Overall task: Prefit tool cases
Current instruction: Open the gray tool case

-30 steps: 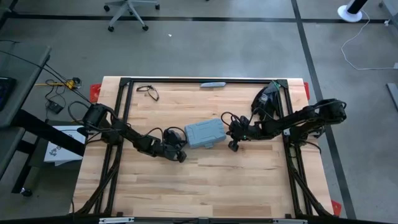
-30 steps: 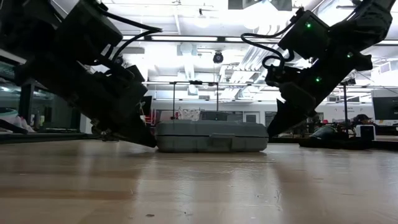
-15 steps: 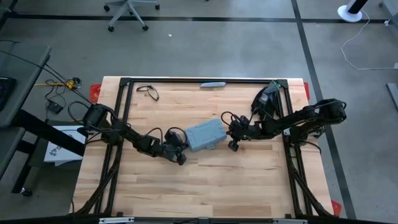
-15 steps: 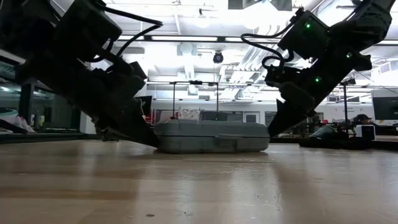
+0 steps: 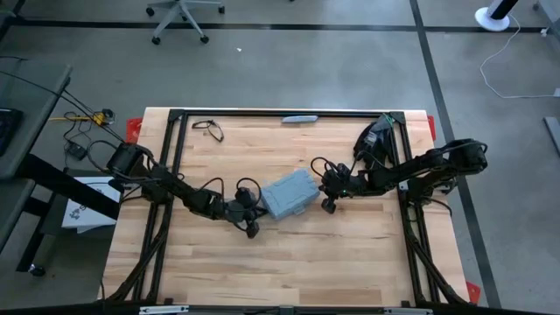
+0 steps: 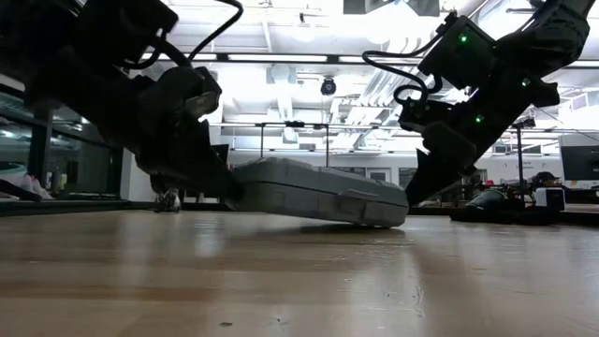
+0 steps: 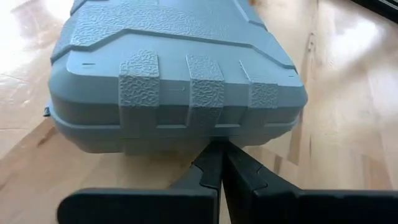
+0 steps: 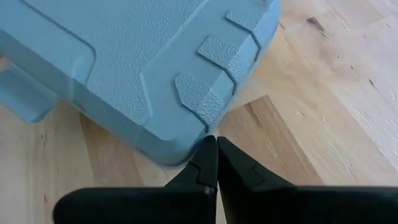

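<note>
The tool case [image 5: 290,193], a closed grey-blue plastic clamshell, lies mid-table between my two arms. In the low view the case [image 6: 318,190] is tilted: its left end is raised and its right end [image 6: 388,217] rests on the wood. My left gripper [image 5: 258,211] is shut at the case's left end, its tips under the edge. My right gripper [image 5: 325,194] is shut at the case's right corner. My left gripper has its shut fingertips [image 7: 214,163] wedged beneath the lower edge of the case's left short end [image 7: 208,138]. It comes slanting down from the table's left. That end rests on the fingers, lifted off the wood. My right gripper sets its shut fingertips [image 8: 210,155] against the lower edge of the case's rounded right corner [image 8: 186,144], slanting down from the table's right. That corner stays on the table.
A thin dark wire-like thing [image 5: 208,129] lies at the far left and a small grey tool [image 5: 299,118] by the far edge. A dark object [image 5: 376,140] sits at the far right. Black frame rails [image 5: 289,112] run along the table's edges.
My left gripper has risen with its shut tips under the case's left end and has tipped toward level. The case, flat on the table a second ago, now has its left end lifted while its right end stays down against my right gripper. It has also turned a little on the table.
</note>
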### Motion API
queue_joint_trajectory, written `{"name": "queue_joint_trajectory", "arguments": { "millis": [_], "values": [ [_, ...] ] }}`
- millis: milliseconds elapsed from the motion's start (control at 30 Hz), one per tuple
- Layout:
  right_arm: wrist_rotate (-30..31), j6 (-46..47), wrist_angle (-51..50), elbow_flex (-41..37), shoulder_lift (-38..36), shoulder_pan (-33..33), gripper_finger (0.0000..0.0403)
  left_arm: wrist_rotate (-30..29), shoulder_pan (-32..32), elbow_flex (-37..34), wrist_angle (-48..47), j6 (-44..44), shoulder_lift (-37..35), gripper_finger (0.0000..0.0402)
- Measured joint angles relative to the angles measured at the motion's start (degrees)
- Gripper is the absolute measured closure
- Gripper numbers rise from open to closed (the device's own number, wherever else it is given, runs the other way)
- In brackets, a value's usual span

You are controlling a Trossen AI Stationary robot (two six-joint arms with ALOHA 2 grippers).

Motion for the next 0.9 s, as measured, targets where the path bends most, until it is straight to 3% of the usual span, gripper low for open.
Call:
{"name": "queue_joint_trajectory", "arguments": {
  "millis": [67, 233, 333, 900],
  "values": [
    [-0.01, 0.0, 0.08, 0.0, 0.0, 0.0, 0.0403, -0.63, -0.04, 0.0, -0.74, -0.26, 0.0, 0.0401],
    [-0.13, 0.0, 0.03, 0.0, 0.0, 0.0, 0.0403, -10.57, 0.01, 0.0, -5.13, -4.25, 0.0, 0.0401],
    [-0.2, 0.0, -0.06, 0.0, 0.0, 0.01, 0.0403, -13.55, -0.13, 0.0, -5.25, -5.08, 0.0, 0.0401],
    [-0.61, 0.0, 0.22, 0.11, -0.02, 0.04, 0.0403, -10.34, -0.91, 0.2, -12.53, -8.54, -3.07, 0.0402]
  ]
}}
